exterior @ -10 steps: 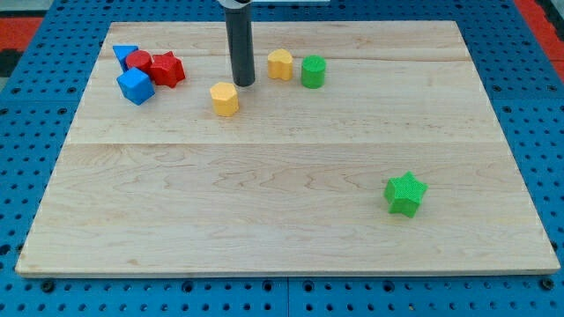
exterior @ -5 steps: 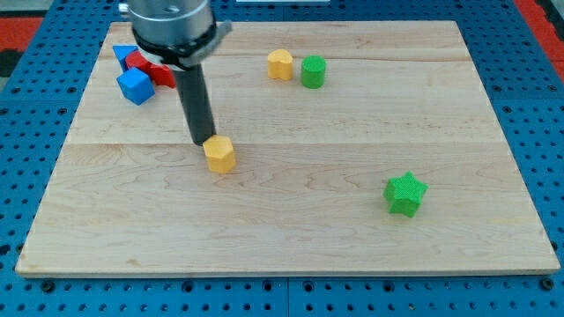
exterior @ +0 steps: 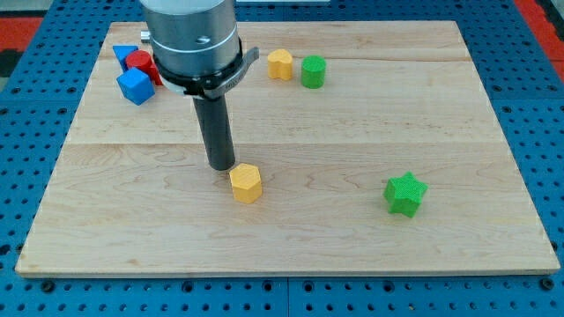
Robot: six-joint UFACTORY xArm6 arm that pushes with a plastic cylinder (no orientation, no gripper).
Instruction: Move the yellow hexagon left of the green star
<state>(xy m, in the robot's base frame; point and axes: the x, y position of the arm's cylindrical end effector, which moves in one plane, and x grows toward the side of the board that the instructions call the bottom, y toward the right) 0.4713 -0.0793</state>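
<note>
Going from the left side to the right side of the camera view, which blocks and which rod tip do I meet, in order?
blue cube → my tip → yellow hexagon → second yellow block → green cylinder → green star

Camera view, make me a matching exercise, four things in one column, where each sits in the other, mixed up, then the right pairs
Things:
1. yellow hexagon
2. green star
3. green cylinder
4. blue cube

Places:
A. board's upper left, by the red blocks
B. lower right of the board
C. just lower right of my tip
D. near the top edge, right of a yellow block

Pairs: 1-C, 2-B, 3-D, 4-A
</note>
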